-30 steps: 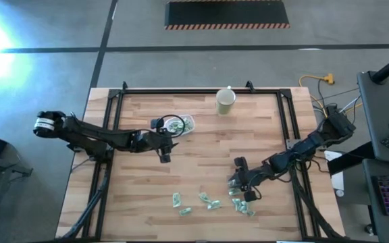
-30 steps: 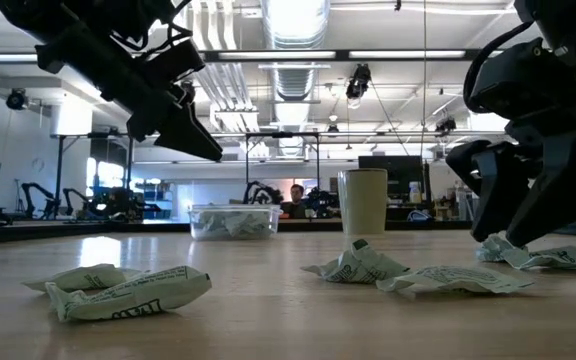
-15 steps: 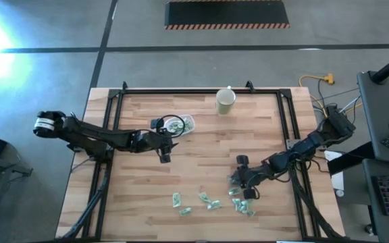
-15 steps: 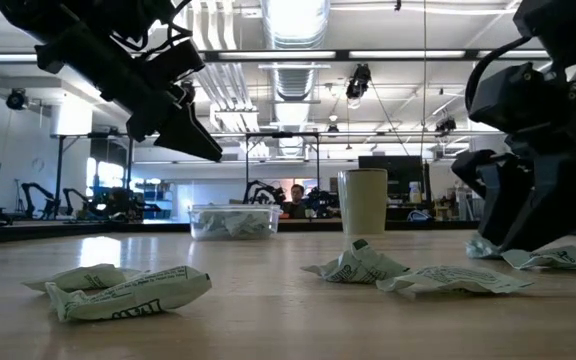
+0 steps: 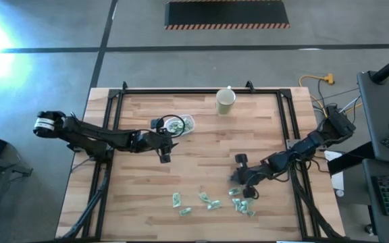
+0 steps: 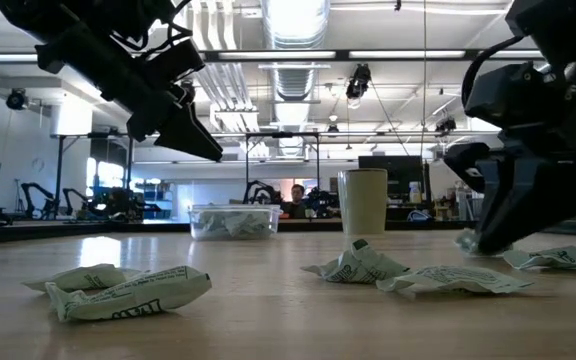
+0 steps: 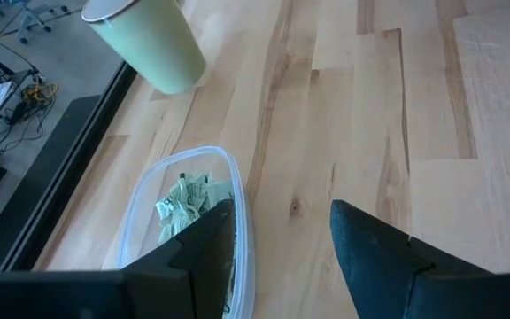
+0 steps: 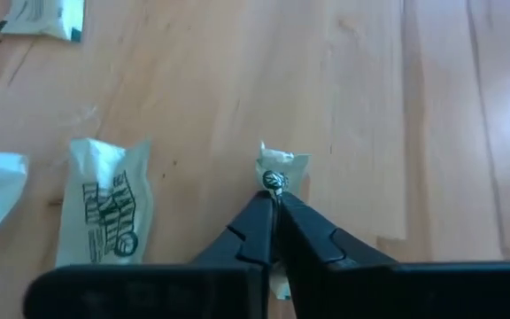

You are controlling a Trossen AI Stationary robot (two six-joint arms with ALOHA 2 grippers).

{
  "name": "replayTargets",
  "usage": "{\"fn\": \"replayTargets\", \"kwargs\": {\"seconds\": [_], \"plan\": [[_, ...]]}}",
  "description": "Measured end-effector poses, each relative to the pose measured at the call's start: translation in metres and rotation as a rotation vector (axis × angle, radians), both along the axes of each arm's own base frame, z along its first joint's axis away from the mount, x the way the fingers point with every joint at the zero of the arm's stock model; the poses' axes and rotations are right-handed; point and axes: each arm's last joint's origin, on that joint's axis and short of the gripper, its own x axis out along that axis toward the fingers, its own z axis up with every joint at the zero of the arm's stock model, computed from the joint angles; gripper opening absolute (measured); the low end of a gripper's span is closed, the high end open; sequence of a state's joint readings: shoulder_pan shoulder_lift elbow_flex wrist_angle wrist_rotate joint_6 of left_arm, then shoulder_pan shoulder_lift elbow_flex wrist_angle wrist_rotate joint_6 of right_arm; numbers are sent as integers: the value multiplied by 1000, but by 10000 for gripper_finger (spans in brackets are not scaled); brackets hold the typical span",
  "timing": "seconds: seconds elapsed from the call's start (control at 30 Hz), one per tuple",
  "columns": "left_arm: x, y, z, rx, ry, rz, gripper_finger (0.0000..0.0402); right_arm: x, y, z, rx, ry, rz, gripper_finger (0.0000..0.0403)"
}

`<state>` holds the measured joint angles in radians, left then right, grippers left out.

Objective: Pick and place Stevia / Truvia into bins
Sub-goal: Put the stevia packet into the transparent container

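— What have you got?
— Your right gripper pinches a sachet across its middle, seemingly just off the table; it could slip out.
— And farther off?
— Left gripper, fingers apart, waits above the tub.

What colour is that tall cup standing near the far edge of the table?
The cup is pale beige-green with a white rim, seen best in the left wrist view.
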<state>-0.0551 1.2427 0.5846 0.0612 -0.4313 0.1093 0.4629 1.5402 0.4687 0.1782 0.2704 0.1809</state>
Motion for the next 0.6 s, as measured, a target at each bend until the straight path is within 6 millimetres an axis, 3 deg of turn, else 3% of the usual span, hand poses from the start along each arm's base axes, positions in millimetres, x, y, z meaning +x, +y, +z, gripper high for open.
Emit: {"fn": "replayTargets", "kwargs": {"seconds": [0.37,0.6], "plan": [[-1,0,4,2,-14,-1,171,25,-2,24,-195,-136,-3,9],[-12,1,18,0,-57,0,171,59,-31,52,-257,-225,-102,9]]}}
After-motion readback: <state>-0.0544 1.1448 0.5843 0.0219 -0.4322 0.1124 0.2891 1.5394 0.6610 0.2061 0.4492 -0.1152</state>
